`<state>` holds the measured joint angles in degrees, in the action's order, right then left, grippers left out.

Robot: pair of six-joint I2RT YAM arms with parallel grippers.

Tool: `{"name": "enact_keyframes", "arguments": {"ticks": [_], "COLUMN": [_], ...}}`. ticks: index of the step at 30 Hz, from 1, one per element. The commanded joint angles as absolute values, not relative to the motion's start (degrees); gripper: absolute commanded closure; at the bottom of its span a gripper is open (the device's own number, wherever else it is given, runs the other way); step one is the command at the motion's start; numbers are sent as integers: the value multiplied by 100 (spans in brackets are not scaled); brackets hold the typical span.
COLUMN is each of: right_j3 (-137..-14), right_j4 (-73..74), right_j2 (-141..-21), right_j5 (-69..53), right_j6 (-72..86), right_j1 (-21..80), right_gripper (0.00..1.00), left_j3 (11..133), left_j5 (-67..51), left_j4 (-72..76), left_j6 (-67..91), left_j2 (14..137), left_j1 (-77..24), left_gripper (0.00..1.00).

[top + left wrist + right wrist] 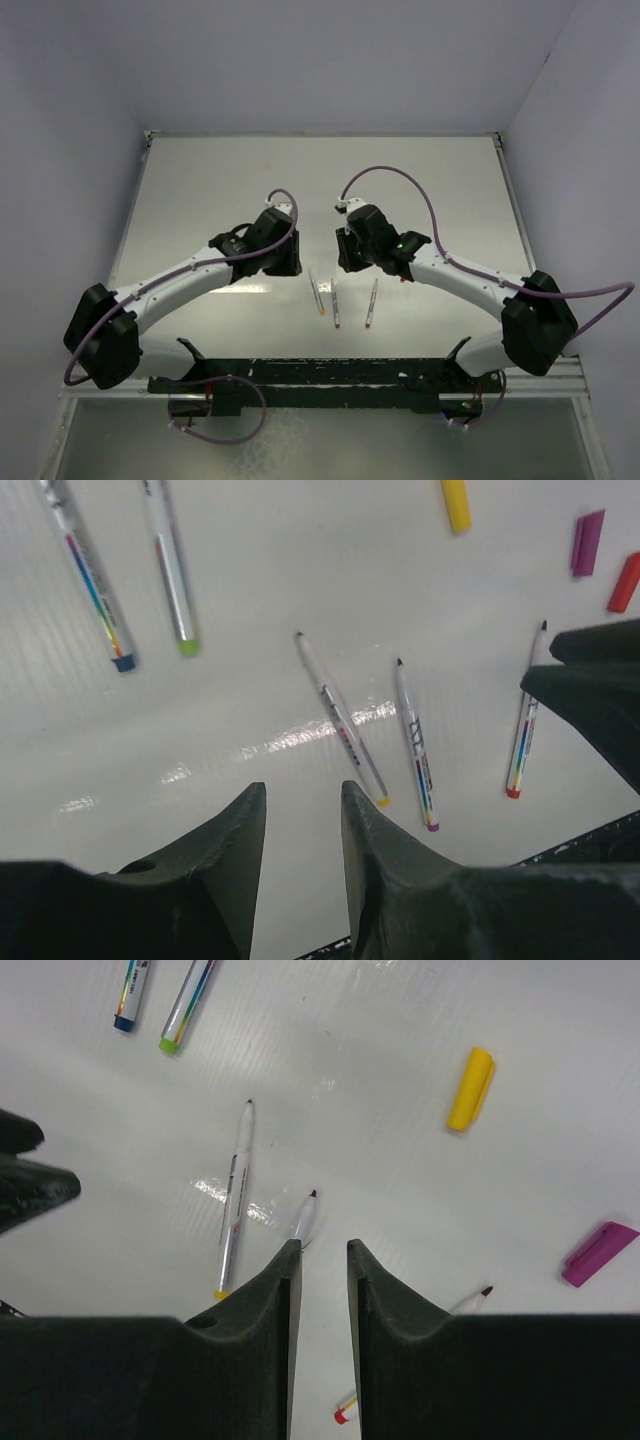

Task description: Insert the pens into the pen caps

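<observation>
Three uncapped pens lie side by side on the white table: yellow-ended, purple-ended and red-ended; they also show in the top view. A blue-ended pen and a green-ended pen lie further off. A yellow cap, a purple cap and a red cap lie loose. The green and dark blue caps are not seen apart. My left gripper is open and empty above bare table. My right gripper is open and empty over the purple-ended pen, between the yellow-ended and red-ended pens.
The two grippers hover close together, facing each other over the table's middle. The right gripper's fingers show in the left wrist view. The yellow cap and purple cap lie beyond the right gripper. White walls enclose the table.
</observation>
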<state>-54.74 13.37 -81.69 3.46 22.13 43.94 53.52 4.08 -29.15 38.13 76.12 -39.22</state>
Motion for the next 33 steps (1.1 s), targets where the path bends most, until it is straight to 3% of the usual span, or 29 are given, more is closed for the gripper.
{"name": "enact_keyframes", "arguments": {"ticks": [1,5,13,21,33], "right_j3": [-5605,-5437,-5261,-4625,-4396], "right_j4": [1268,1295,2399,2430,2566], "right_j2": [-8069,-7967,-7276,-6049,-5213], "right_j5": [538,777,2929,2896,2856], "right_j6": [2294,2635,3837,4066,4059], "right_j1": [4403,4402,4213,4079,4083], "right_gripper": [73,75,75,74,74], "left_j3": [5196,5239,5412,5629,5941], "left_j5": [563,508,612,772,879], "left_j4": [-2751,-2629,-2560,-2497,-2545], "left_j6": [4281,4245,4269,4456,4534], "left_j2": [7690,7835,8356,8952,9499], "left_j1": [-4353,-4527,-4852,-5066,-5131], "left_gripper": [60,57,50,46,43]}}
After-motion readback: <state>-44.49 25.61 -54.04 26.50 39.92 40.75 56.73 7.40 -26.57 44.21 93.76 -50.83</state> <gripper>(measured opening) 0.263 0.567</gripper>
